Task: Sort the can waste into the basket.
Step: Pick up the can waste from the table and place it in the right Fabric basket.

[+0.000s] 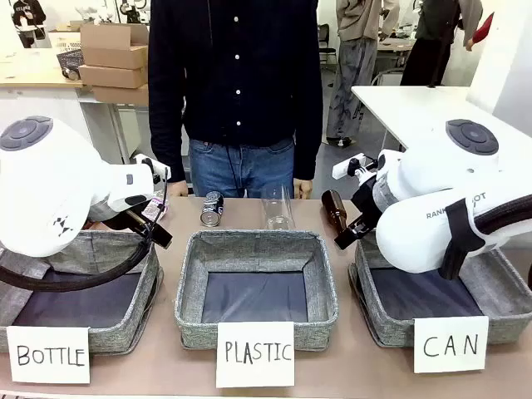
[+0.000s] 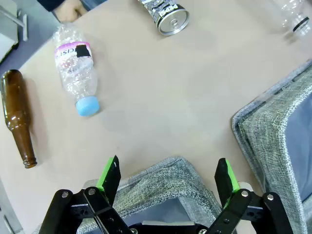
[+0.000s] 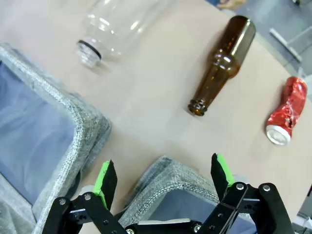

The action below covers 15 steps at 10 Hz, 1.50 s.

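**Grippers.** The left gripper (image 2: 168, 159) has its jaws spread wide and holds nothing. Its green pads (image 2: 109, 171) hang over the far right corner of the BOTTLE basket (image 1: 125, 332). The right gripper (image 3: 163, 159) is likewise spread wide and holds nothing. It hangs over the far left corner of the CAN basket (image 1: 384, 322).

**Basket.** The CAN basket stands at the near right corner of the table (image 1: 349, 366), behind a white card (image 1: 450, 344) lettered "CAN". The PLASTIC basket (image 1: 193, 326) stands beside it at the middle of the near edge.

**Cans.** Both lie on their sides on the bare table, outside every basket.
- The silver can (image 1: 212, 209) lies near the far edge, left of centre and beyond the far left corner of the PLASTIC basket. Its long axis runs roughly from the far edge to the near edge. Its lidded end points toward the near edge.
- The red can (image 3: 287, 111) is crushed. It lies beyond the CAN basket toward the table's right edge, well apart from the basket rim. In the right wrist view its long axis runs up and down the picture, with the silver lid end toward the gripper.

**Other items.**
- A brown bottle (image 3: 222, 66) lies between the red can and a clear bottle (image 3: 112, 24), touching neither. Its neck points toward the CAN basket.
- Toward the far left corner lie a crumpled bottle with a blue cap (image 2: 75, 73) and a second brown bottle (image 2: 17, 117).
- A person (image 1: 237, 83) stands at the far edge.
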Each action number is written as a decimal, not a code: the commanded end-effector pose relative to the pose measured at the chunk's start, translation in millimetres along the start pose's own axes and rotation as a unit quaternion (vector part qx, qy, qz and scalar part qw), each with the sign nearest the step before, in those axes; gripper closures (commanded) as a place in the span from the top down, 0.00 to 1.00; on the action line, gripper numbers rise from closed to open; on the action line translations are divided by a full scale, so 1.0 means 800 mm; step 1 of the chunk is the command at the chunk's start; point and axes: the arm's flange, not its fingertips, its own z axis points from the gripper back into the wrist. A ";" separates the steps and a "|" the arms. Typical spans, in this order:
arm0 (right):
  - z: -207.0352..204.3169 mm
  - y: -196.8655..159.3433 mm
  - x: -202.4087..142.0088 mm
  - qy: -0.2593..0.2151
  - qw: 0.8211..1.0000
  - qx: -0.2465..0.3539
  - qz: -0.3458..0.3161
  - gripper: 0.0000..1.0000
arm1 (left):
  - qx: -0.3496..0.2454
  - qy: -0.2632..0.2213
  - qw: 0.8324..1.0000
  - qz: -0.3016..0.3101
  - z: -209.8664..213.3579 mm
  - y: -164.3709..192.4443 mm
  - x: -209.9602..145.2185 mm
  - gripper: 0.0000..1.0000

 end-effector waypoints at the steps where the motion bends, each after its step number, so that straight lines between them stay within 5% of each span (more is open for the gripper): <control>1: 0.000 0.000 0.000 0.000 1.000 0.000 0.000 1.00 | 0.000 0.000 1.000 0.000 0.000 0.000 0.000 1.00; 11: 0.000 0.000 0.000 0.000 1.000 0.000 0.000 1.00 | 0.000 0.000 1.000 0.000 0.000 0.000 0.000 1.00; 12: 0.053 -0.004 0.014 -0.026 0.999 -0.016 -0.024 1.00 | -0.006 -0.048 0.999 -0.002 0.062 -0.008 0.017 1.00; 13: 0.127 -0.004 0.020 -0.056 0.996 0.003 -0.073 1.00 | -0.017 -0.039 0.997 0.067 0.145 -0.029 0.028 1.00; 15: 0.198 0.009 -0.009 -0.077 0.994 -0.008 -0.080 1.00 | 0.015 -0.071 0.997 0.040 0.223 -0.061 -0.007 1.00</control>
